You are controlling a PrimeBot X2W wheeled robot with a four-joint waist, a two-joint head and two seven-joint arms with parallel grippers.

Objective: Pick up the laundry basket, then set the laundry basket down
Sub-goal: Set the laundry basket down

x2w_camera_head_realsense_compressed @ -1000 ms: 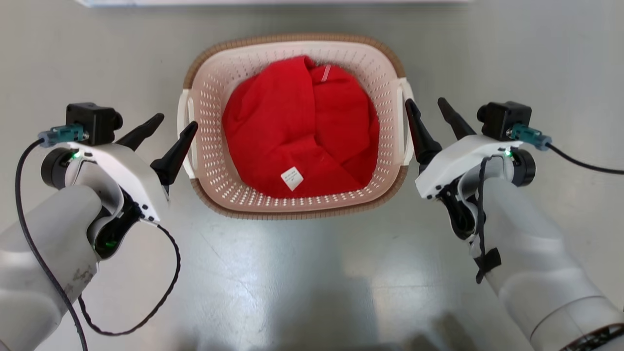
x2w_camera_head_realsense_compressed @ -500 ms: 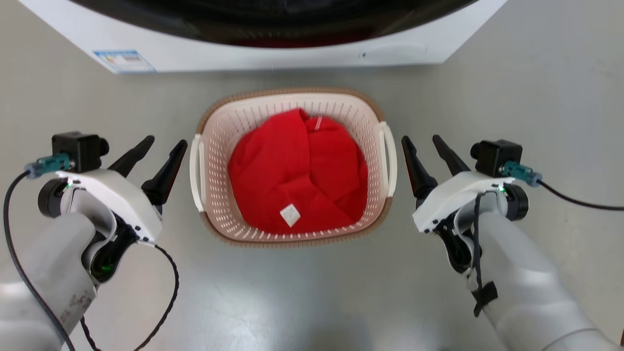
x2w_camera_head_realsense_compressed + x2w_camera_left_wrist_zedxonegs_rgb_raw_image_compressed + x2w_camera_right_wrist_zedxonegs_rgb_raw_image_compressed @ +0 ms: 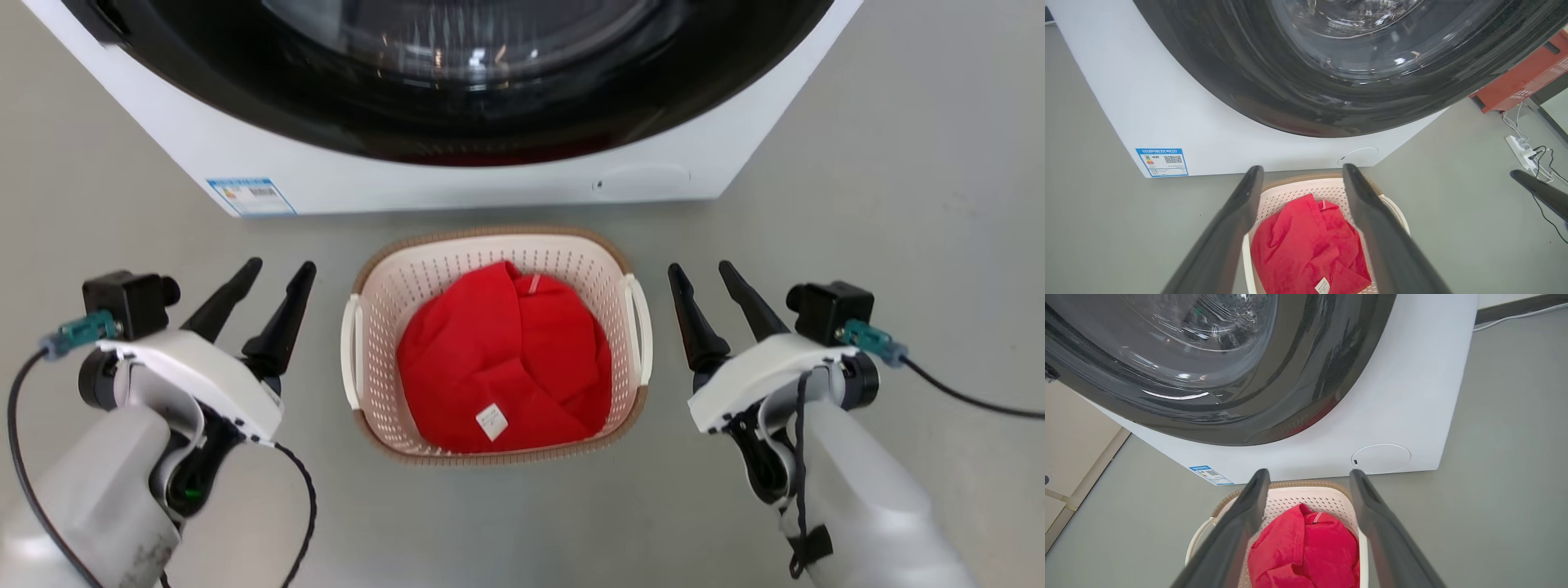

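Observation:
The laundry basket (image 3: pixel 380 302), cream-pink and perforated with a brown rim and white side handles, rests on the grey floor just in front of the washing machine. A red garment (image 3: pixel 502 367) with a white tag lies inside it. My left gripper (image 3: pixel 279 267) hovers open to the basket's left, clear of the handle. To its right my right gripper (image 3: pixel 699 267) is open too, apart from the other handle. The basket (image 3: pixel 1294 188) appears between the fingers in the left wrist view, and the basket (image 3: pixel 1310 496) likewise in the right wrist view.
The white washing machine (image 3: pixel 457 184) with its dark round door (image 3: pixel 457 73) stands right behind the basket. A red cabinet (image 3: pixel 1523 77) and a power strip (image 3: pixel 1521 149) with cables lie further off in the left wrist view.
The head camera has risen and tilted up, bringing the washing machine into view and making the basket look smaller. Both grippers stand farther from the basket's handles than before, still open.

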